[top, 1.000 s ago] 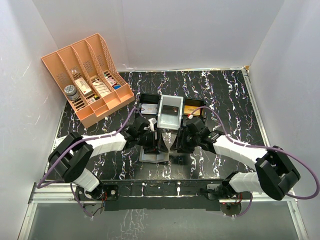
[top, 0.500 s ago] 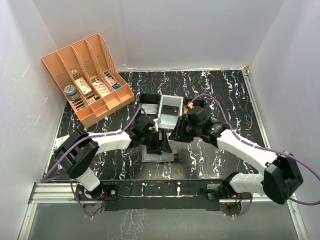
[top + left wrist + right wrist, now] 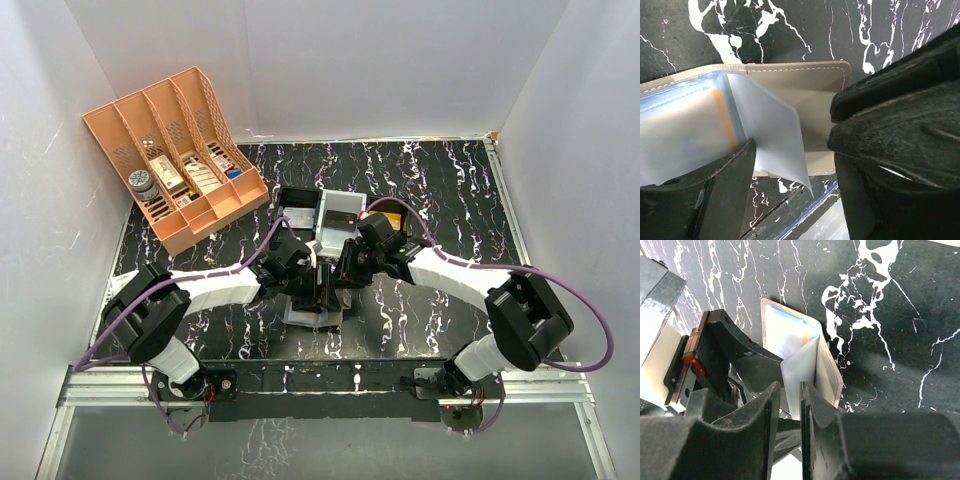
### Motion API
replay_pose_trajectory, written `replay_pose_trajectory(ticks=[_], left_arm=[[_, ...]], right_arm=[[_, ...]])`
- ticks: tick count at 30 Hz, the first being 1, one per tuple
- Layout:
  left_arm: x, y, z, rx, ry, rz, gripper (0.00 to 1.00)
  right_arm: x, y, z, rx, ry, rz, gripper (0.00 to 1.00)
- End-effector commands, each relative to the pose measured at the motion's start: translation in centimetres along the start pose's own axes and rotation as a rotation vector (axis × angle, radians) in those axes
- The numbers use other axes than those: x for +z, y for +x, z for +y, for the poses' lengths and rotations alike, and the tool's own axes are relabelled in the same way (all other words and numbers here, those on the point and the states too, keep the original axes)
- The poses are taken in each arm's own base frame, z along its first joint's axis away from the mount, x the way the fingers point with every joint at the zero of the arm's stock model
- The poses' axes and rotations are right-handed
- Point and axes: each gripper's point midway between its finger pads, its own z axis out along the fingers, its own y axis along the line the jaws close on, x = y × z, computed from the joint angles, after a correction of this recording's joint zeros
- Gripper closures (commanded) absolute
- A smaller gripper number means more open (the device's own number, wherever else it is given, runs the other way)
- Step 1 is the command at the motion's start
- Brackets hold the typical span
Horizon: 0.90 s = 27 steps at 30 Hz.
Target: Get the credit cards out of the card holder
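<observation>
The card holder (image 3: 810, 90) lies open on the black marbled table, beige cover down, under both grippers in the top view (image 3: 312, 310). An orange credit card (image 3: 722, 120) shows through its grey-blue sleeves, and again in the right wrist view (image 3: 807, 332). One sleeve leaf (image 3: 775, 130) stands up from the stack. My left gripper (image 3: 792, 165) is open and straddles the holder, its left finger (image 3: 720, 195) resting on the sleeve stack. My right gripper (image 3: 789, 390) has only a narrow gap, with the leaf's lower edge (image 3: 800, 385) at its tips. It appears as a black mass (image 3: 900, 115) in the left wrist view.
A black three-compartment tray (image 3: 296, 193) stands just behind the grippers, with a black card (image 3: 342, 212) in its middle part. An orange lattice organiser (image 3: 175, 160) with small items fills the back left corner. White walls close three sides. The metal base rail (image 3: 330, 378) runs along the near edge.
The right arm has shifted a little over the card holder, and its jaws have narrowed round the raised sleeve leaf. The left gripper has stayed on the holder.
</observation>
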Motion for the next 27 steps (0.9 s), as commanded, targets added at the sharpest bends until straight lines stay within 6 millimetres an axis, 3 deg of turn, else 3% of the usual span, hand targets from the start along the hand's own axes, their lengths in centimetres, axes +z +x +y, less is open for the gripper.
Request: replay_pose_trajectory(ticks=[1,8,14,18,21,27], left_arm=[[-1.0,-0.4,-1.3,0.041,0.039,-0.041,0.39],[-2.4,-1.7,-3.6,0.103,0.096,-0.099,0.42],[-2.8,-1.1,-4.4,0.117,0.160,-0.092,0.50],[-2.1,-0.2,-4.9,0.085,0.234,-0.063,0.57],[-1.2,0.3,-4.0,0.053,0.222,-0.054,0.66],[-1.0,0.5,-2.6,0.034,0.180,-0.075,0.68]], right_arm=[[-0.2,-1.3,3.0,-0.034,-0.104,-0.020,0.80],[1.2,0.5,-0.6,-0.008,-0.006,0.036,0.81],[1.9,1.9,-3.2,0.020,0.050,0.054,0.81],[1.9,1.9,-3.5,0.023,0.056,0.046,0.81],[1.7,1.7,-3.3,0.021,0.059,0.033,0.80],[1.0,0.9,-3.3,0.019,0.086,-0.007,0.79]])
